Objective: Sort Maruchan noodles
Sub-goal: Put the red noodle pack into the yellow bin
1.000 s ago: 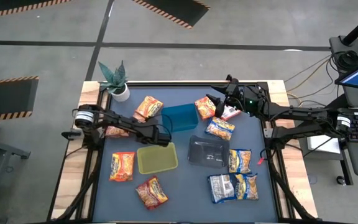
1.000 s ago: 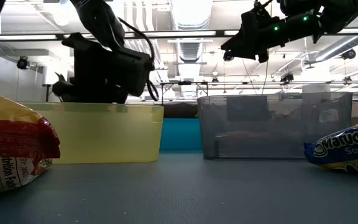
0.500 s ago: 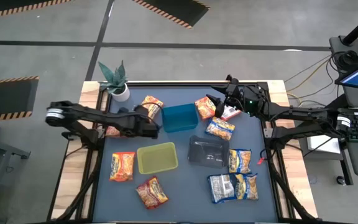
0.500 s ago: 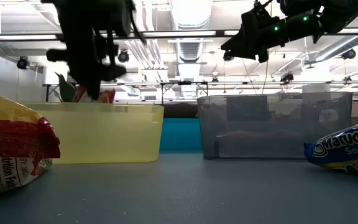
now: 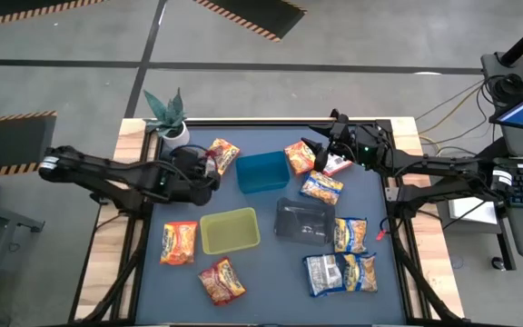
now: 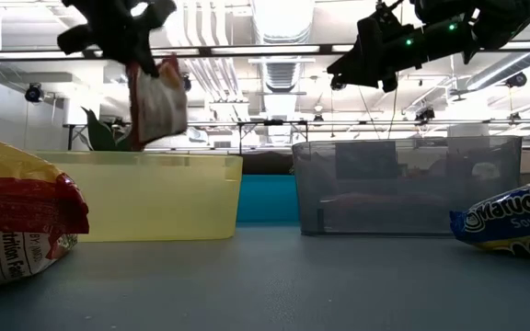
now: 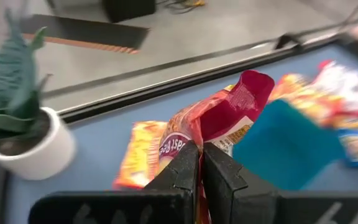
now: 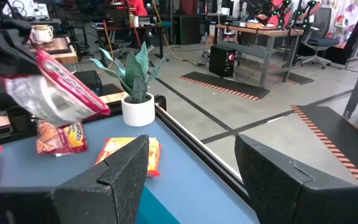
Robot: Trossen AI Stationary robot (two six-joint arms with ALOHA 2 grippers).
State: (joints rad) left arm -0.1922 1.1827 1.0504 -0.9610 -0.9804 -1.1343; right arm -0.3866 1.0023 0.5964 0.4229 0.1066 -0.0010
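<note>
Swung back toward the table's (image 5: 271,289) far left corner since a second ago, lifting a red-orange packet (image 5: 210,163). From above: left gripper (image 5: 205,169) beside the blue tray (image 5: 262,172); right gripper (image 5: 320,153) waiting near the far edge. At table height: packet (image 6: 157,99) hanging above the yellow tray (image 6: 136,195). At the left wrist: fingers (image 7: 185,171) pressed together, pinching the packet (image 7: 222,121). At the right wrist: fingers (image 8: 120,174) spread, holding nothing. Likely mid-carry; next calls for lowering into the matching tray.
</note>
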